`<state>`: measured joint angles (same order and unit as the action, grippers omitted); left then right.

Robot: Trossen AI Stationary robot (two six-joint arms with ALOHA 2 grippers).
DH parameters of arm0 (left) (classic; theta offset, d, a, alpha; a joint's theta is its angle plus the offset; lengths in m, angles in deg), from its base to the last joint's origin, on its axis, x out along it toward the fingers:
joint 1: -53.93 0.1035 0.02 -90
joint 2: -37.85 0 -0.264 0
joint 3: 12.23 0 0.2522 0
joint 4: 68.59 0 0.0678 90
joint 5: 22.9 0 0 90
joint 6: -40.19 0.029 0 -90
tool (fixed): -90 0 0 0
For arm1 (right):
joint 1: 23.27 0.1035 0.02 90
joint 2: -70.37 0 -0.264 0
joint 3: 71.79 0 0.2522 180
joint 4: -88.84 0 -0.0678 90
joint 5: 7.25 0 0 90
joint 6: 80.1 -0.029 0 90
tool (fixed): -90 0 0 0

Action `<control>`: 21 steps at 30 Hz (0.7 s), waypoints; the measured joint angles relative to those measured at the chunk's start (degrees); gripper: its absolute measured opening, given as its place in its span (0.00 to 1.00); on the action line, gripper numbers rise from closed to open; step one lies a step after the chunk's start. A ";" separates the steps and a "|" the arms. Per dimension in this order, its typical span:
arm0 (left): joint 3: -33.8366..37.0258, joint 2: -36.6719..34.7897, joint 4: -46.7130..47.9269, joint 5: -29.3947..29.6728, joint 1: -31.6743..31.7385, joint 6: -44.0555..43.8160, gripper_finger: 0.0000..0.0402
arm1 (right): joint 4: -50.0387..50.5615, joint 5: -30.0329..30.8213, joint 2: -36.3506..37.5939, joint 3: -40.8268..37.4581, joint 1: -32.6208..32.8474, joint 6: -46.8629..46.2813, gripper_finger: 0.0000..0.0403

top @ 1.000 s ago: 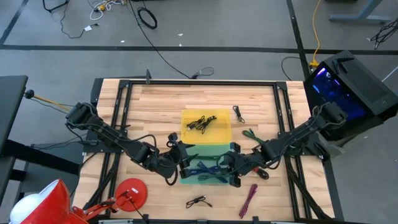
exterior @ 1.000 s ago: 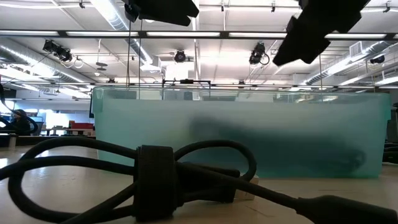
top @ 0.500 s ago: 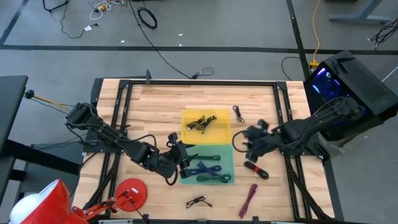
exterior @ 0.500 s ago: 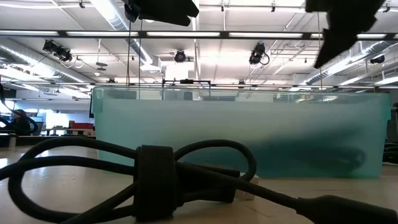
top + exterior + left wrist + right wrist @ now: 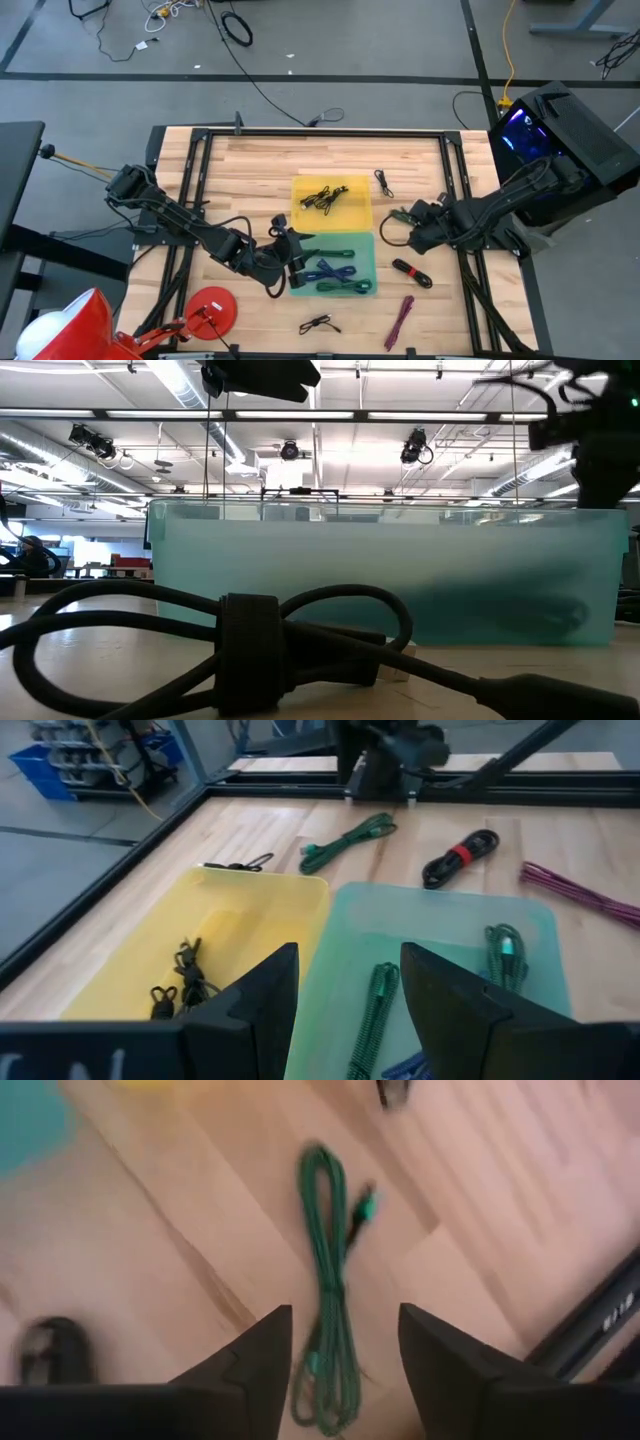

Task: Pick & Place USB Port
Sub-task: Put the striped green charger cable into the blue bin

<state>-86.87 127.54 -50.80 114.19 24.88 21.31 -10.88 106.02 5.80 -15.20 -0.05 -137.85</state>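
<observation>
The right gripper (image 5: pixel 408 232), fingers wide and empty, hung over a green cable (image 5: pixel 328 1335) on bare wood right of the green bin (image 5: pixel 362 243). The left gripper (image 5: pixel 300 262), also wide, waited at that bin's left edge.

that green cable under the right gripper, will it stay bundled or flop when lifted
The green cable lies folded into a long, bundle with a dark tie around its middle, so it will probably stay bundled when lifted. It looks thin, likely light. The right gripper is open above it.

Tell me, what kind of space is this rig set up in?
Probably an open robotics lab or workshop. The low view shows exposed ceiling ducting and strip lights; the high view shows a grey floor strewn with cables around the wooden table, beside a lit computer case.
</observation>
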 joint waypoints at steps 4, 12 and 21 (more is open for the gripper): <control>0.00 0.00 0.00 -0.83 -0.02 -0.01 0.45 | -3.14 -2.18 0.00 -4.63 0.00 -1.36 0.52; 0.00 0.00 0.00 -0.83 0.00 -0.01 0.45 | -7.06 -3.35 0.00 -10.23 -0.73 -2.85 0.62; 0.00 0.00 0.00 -0.83 0.00 -0.01 0.45 | -13.99 -4.46 0.02 -14.51 -2.23 -2.35 0.64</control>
<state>-86.87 127.54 -50.80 113.36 24.88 21.30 -24.87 101.56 5.82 -29.71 -2.28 -140.20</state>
